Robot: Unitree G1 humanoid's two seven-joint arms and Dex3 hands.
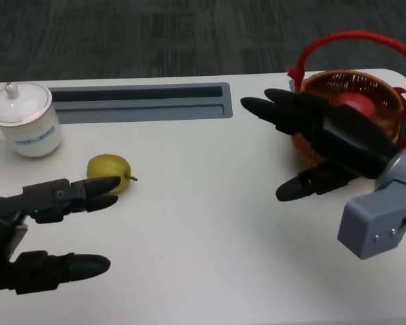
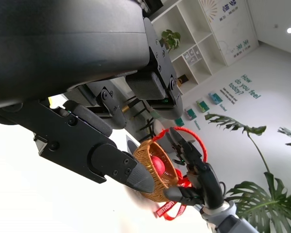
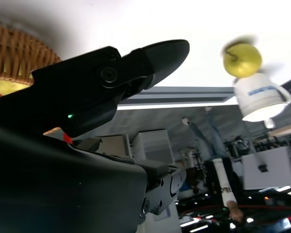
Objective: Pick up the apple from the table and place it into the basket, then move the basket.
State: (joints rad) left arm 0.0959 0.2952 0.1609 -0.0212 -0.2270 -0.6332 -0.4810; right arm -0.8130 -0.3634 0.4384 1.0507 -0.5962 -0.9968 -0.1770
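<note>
Yellow-green and round, the apple (image 1: 109,172) lies on the white bench (image 1: 203,257) at about nine o'clock from the bench's middle, its short stem pointing toward three o'clock. Our left hand (image 1: 51,227) reaches in from seven o'clock, spread wide and holding nothing, its upper fingertips (image 1: 105,189) well above the fruit, not touching it. We judge the apple firm, smooth and fairly light, with a skin slick enough to roll or squirt out of a shallow pinch, so we would wrap it around its widest girth, thumb opposite the fingers, clear of the stem. At two o'clock stands the woven wicker basket (image 1: 386,91) with its red hoop handle (image 1: 355,37); a red fruit (image 1: 355,105) already sits inside it. Our right hand (image 1: 325,145) hovers in front of the basket, fingers spread and empty, apparently just short of the wicker. Wicker should be light and stiff, and the hoop looks the natural place to lift it. At ten o'clock is a white lidded mug (image 1: 24,118) bearing a blue band of print too small to read. Behind the apple, toward twelve o'clock, runs a grey recessed tray (image 1: 142,101). In the left wrist view a wall (image 2: 262,63) carries the words "How do you feel today?".
</note>
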